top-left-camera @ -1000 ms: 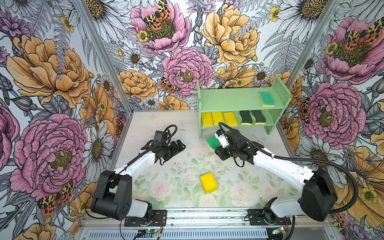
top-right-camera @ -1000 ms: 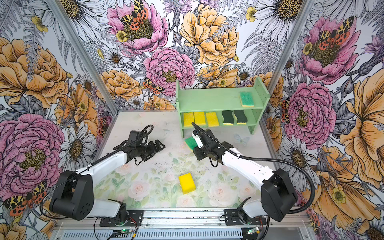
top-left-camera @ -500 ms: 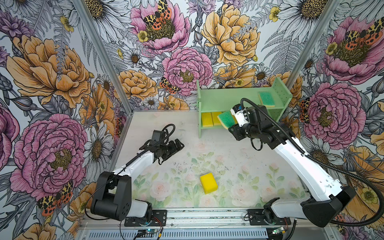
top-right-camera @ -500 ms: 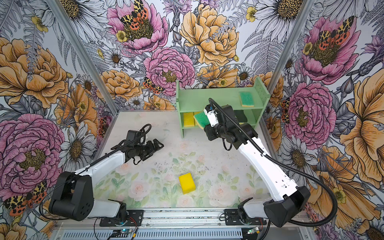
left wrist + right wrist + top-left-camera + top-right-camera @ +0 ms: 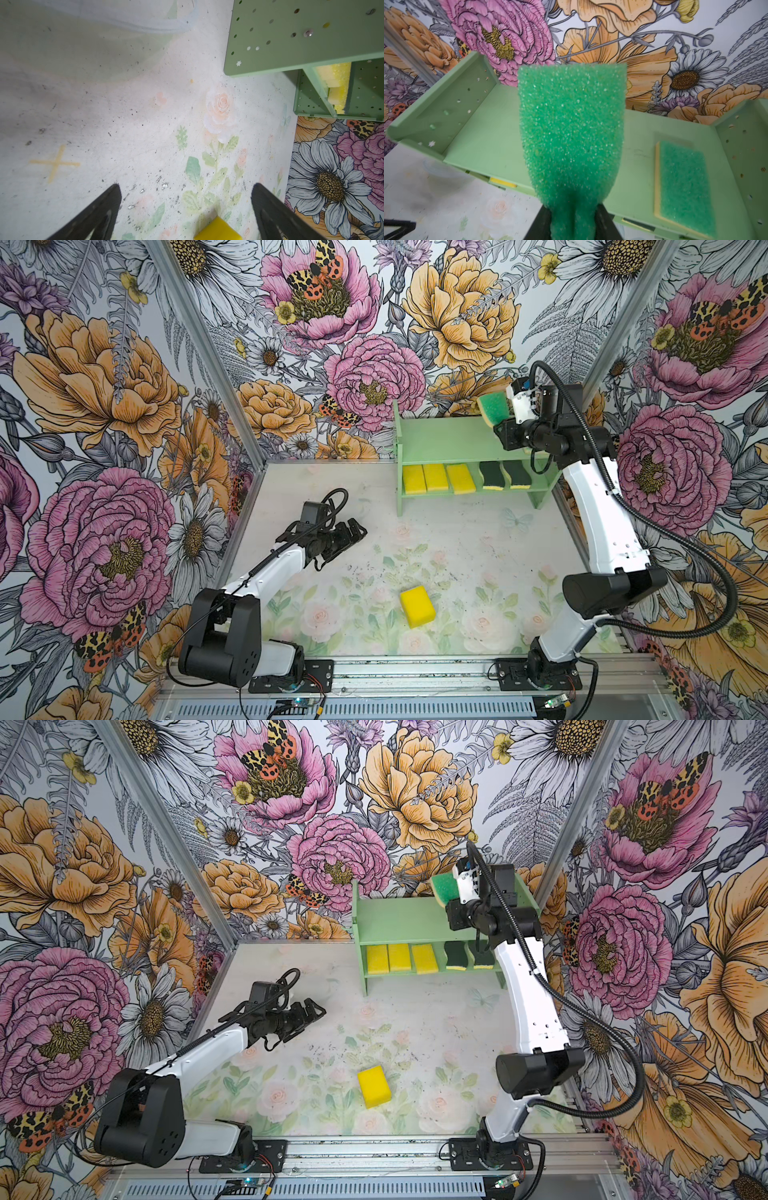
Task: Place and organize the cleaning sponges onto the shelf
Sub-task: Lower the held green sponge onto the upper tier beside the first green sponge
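Observation:
My right gripper (image 5: 505,412) (image 5: 455,890) (image 5: 572,216) is shut on a teal-topped yellow sponge (image 5: 493,408) (image 5: 571,128), squeezing its near end, and holds it above the top tier of the mint-green shelf (image 5: 449,439) (image 5: 403,919). A second teal-topped sponge (image 5: 683,185) lies flat on that tier by the side panel. Three plain yellow sponges (image 5: 436,478) and two wavy dark-green-topped ones (image 5: 503,475) fill the lower tier. One plain yellow sponge (image 5: 417,606) (image 5: 374,1086) (image 5: 218,230) lies loose on the table. My left gripper (image 5: 357,531) (image 5: 186,185) hovers open and empty over the table.
The floral walls close in on three sides, and the shelf stands against the back wall at the right. A faint clear plastic rim (image 5: 145,27) shows on the table in the left wrist view. The right arm's cable (image 5: 706,572) loops out to the right.
My right arm has carried the teal-topped sponge from the table in front of the shelf up to above the top tier. The left arm has barely moved.

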Robot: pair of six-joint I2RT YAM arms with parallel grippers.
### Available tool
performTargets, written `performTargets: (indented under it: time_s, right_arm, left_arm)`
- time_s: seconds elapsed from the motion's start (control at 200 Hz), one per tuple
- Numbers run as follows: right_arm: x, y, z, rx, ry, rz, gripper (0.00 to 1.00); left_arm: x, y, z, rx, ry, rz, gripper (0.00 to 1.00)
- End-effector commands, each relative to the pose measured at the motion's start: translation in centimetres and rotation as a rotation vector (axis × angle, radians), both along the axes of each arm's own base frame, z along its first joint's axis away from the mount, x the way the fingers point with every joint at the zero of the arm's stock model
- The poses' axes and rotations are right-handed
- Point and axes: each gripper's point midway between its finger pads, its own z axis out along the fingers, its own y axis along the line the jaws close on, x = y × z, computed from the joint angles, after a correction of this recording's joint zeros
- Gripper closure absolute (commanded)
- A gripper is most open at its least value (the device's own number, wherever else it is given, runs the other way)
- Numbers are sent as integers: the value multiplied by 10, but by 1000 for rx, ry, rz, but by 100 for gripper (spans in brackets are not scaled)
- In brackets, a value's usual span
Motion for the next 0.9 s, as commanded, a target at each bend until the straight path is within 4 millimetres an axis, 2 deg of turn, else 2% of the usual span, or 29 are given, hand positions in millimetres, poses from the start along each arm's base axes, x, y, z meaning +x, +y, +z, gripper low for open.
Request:
performTargets:
  time_s: [0.0,0.115,0.265,0.701,0.891]
  right_arm:
    - [17,-11,-15,62,67,-34,70]
    - [33,-25,-29,100,105,-86,70]
    - [39,-28,-45,114,146,-105,69]
    - [26,-40,-74,91,233,-189,68]
    - [24,-41,-71,95,229,-201,68]
  left_arm:
    - [0,-1,6,-1,-33,-16,1]
    - [-1,-4,7,-3,-36,-23,1]
    - [0,-4,7,-2,-33,-20,1]
    - [-2,-8,9,-1,-39,-24,1]
    - [-2,-9,9,0,-39,-22,1]
